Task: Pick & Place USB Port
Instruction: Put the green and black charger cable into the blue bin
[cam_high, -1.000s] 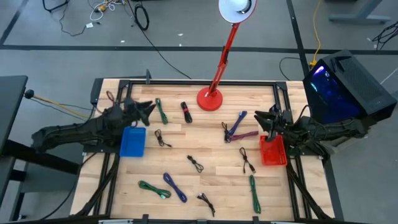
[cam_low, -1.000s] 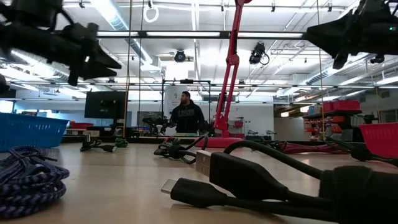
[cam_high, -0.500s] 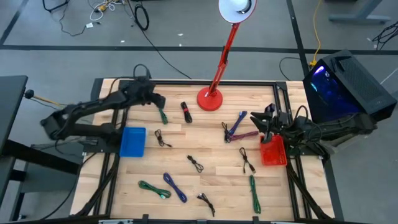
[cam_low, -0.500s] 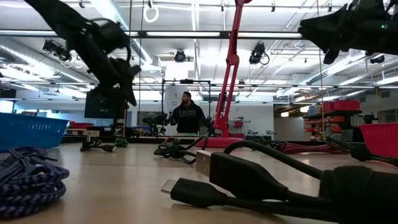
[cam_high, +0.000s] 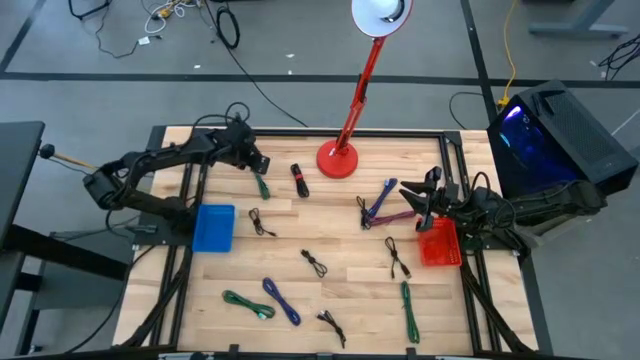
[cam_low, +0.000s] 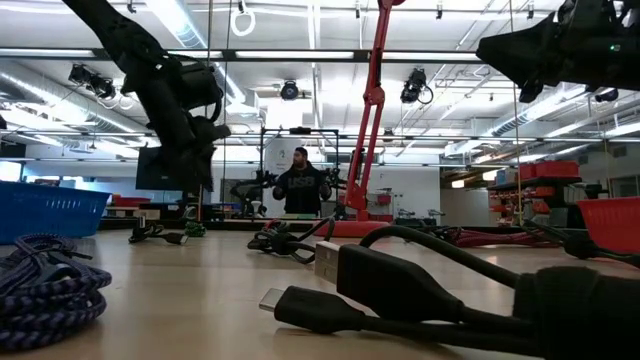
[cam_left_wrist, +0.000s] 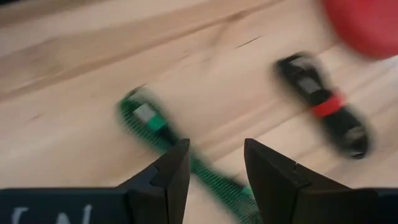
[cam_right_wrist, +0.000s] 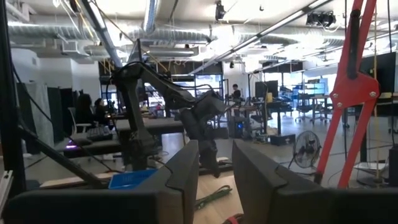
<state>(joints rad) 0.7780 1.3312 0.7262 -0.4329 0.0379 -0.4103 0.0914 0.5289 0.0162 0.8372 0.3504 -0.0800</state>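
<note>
Hovering left hand (cam_left_wrist: 214, 163) over green cable (cam_left_wrist: 163, 138)

arm and gripper pose

left arm stretched toward the far left of the table, wrist pitched down, left gripper (cam_high: 258, 163) low over the surface, fingers (cam_left_wrist: 176, 171) parted. right arm raised at the right edge, right gripper (cam_high: 408, 189) level, fingers (cam_right_wrist: 186, 167) apart.

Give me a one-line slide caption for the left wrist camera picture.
Left gripper, open, poised over a green cable on the wooden table, a black cable lying nearby.
</note>
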